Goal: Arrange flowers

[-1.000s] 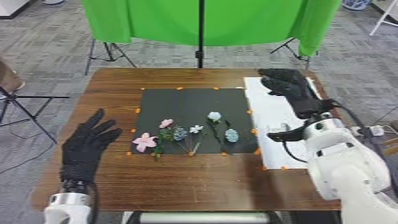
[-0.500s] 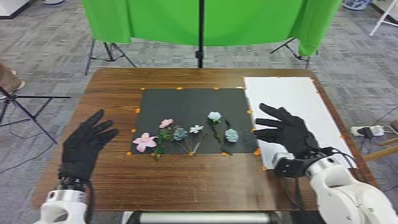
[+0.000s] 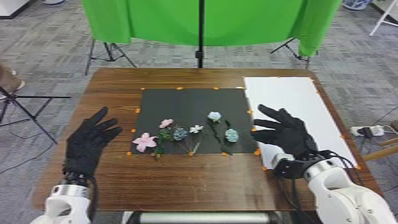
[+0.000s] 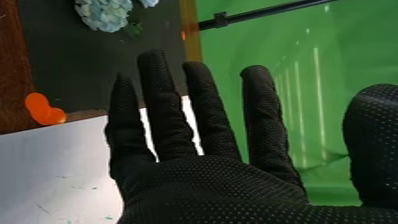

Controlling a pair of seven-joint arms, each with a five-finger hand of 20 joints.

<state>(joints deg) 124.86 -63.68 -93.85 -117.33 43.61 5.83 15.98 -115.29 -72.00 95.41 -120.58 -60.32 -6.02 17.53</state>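
Two are empty, left hand (image 3: 84,145) and right hand (image 3: 291,138), fingers spread; close-lying flowers (image 3: 144,142) could snag when lifted

Free way over far half of black mat (image 3: 191,105), far part of white sheet (image 3: 280,92), near strip of table (image 3: 200,185); flowers (image 3: 144,142) bar mat's near half; right hand (image 3: 289,137) blocks sheet's near part.

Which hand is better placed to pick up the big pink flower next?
Probably the left hand: it is nearer the big pink flower, while the right hand is right of the black mat.
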